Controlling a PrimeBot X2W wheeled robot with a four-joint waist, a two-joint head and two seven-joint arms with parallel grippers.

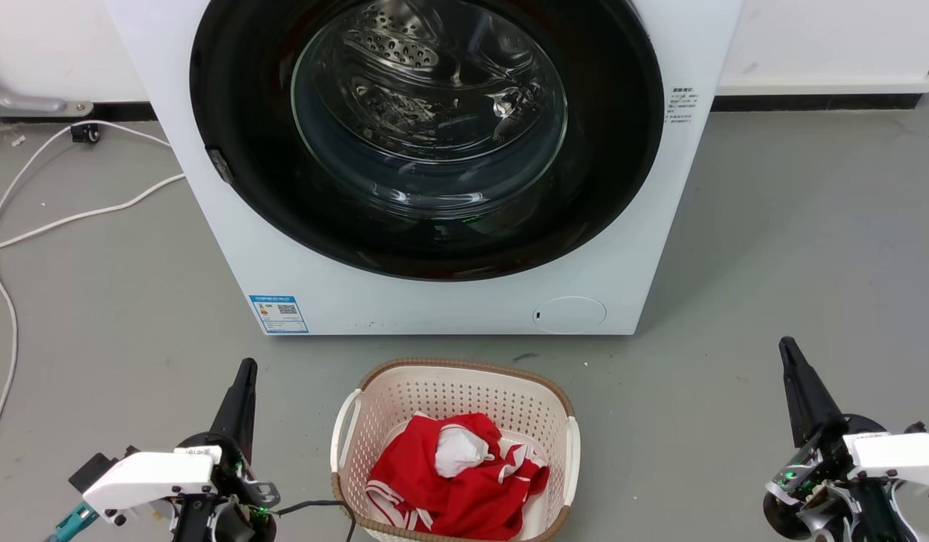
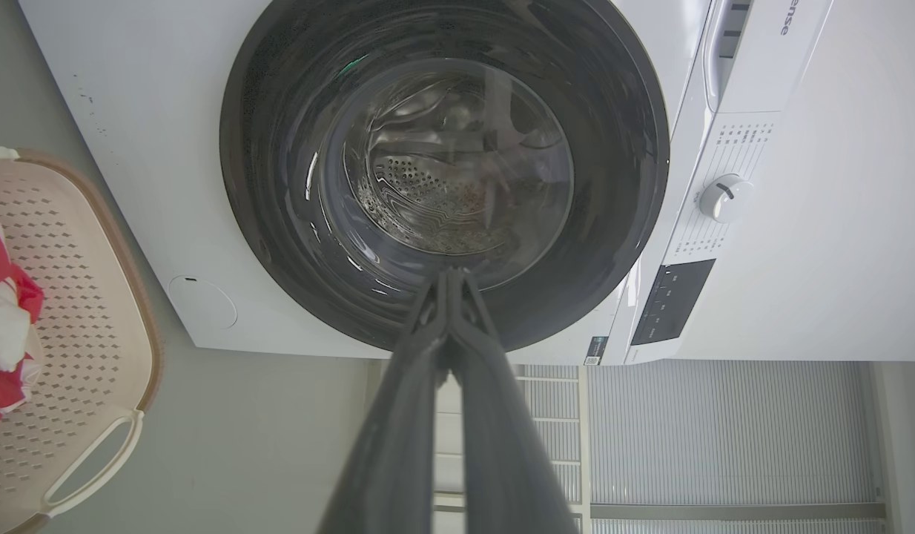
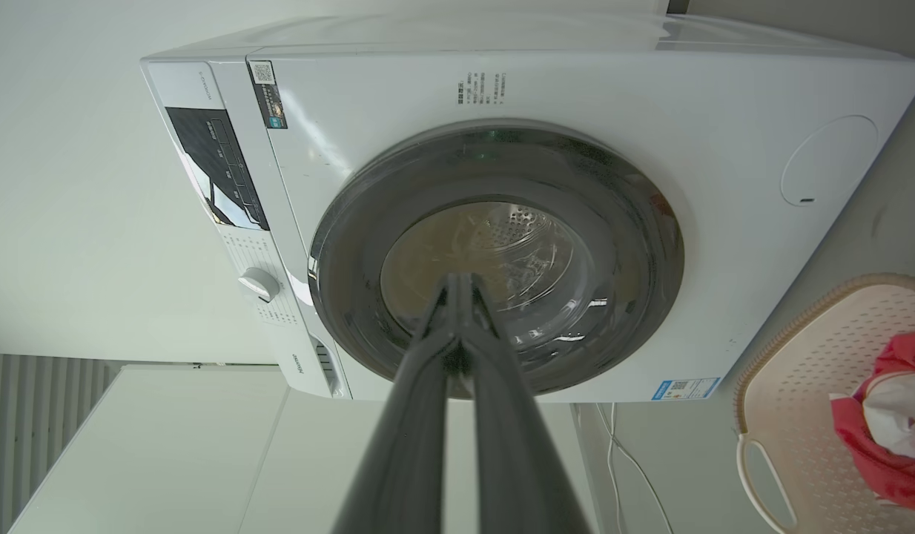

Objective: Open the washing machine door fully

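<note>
Grey floor flanking washing machine

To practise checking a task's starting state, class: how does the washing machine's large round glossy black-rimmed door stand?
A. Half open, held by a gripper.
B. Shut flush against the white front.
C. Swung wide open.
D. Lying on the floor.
B: the large round glossy black-rimmed door sits flush in the white boxy washing machine, its perforated steel drum seen through the glass.
</note>
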